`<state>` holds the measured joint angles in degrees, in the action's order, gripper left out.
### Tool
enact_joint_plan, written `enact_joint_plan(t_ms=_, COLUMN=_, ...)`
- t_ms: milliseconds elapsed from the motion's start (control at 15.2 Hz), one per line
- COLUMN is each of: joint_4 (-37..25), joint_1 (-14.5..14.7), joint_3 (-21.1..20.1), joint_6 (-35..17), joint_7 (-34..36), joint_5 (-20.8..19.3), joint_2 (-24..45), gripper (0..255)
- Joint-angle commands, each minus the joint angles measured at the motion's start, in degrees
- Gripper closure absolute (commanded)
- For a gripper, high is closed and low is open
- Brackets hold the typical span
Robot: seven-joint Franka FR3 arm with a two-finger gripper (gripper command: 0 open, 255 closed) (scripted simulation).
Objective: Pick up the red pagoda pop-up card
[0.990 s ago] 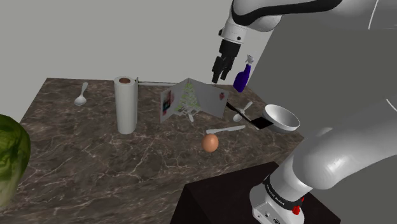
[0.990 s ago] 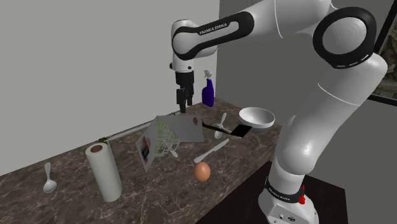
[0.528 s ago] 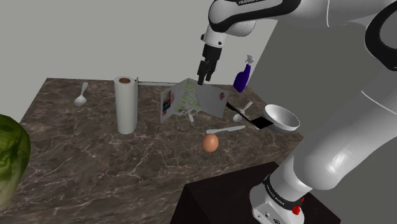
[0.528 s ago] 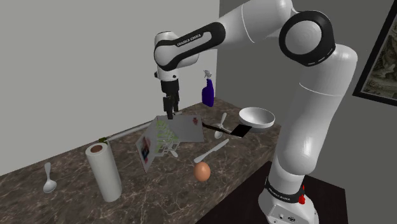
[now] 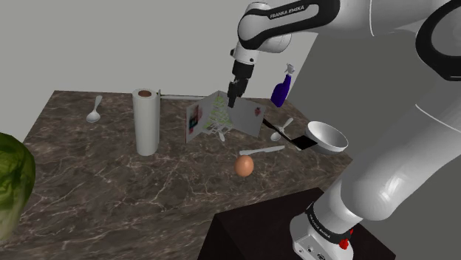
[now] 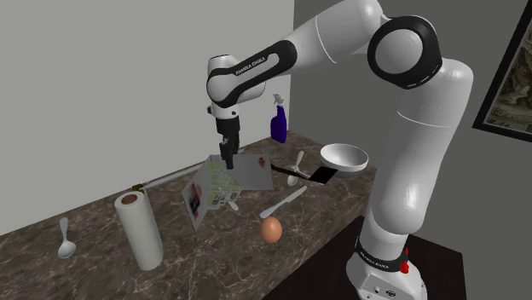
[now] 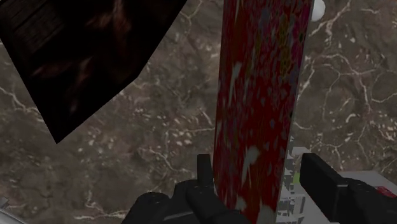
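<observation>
My gripper [image 7: 259, 162] hangs straight down over the pop-up card [image 7: 261, 83], its two fingers spread and straddling one upright panel from above. The card stands open like a small tent near the middle of the dark marbled counter [image 5: 111, 192], resting on its lower edges. That leaves its top edge turned up to me, and a sheet this thin can only be taken by pinching across its two faces.

From the wrist, the panel shows as a red, speckled strip running away between the fingers. One finger [image 7: 203, 168] sits tight beside the red face and may be brushing it, though I cannot be sure of contact. The other finger [image 7: 321, 178] stands clear of the panel, with a gap showing, so nothing is gripped yet.

In the shoulder view the gripper [image 5: 233, 102] sits at the card's [image 5: 245, 118] upper edge. A paper towel roll [image 5: 146, 122] stands well apart on that view's left, and an egg [image 5: 244, 165] lies nearer the stand. The second exterior view shows the gripper [image 6: 227, 160] at the fold of the card [image 6: 249, 175], with the arm bent over from above.

I judge the approach to be all but finished. The next step is to press the fingers together on the panel before any lift. A light, free-standing card could tip or slide if one finger reaches it first.
</observation>
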<state>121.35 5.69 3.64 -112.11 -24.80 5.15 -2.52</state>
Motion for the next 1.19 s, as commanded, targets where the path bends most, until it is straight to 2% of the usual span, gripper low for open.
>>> enact_joint_plan(t_ms=0, joint_4=0.15, joint_1=0.02, joint_3=-0.02, joint_6=-0.2, joint_7=0.01, joint_5=0.01, joint_2=0.03, gripper=255)
enact_joint_plan(t_ms=528, joint_4=-0.01, joint_1=-0.01, joint_3=0.0, joint_6=-0.03, joint_7=-0.02, joint_5=0.0, joint_2=0.02, gripper=255)
enact_joint_plan(t_ms=1122, joint_4=-4.89, joint_1=-0.04, joint_3=0.02, joint_6=6.74, joint_7=0.63, joint_5=-0.33, joint_2=-1.91, gripper=255)
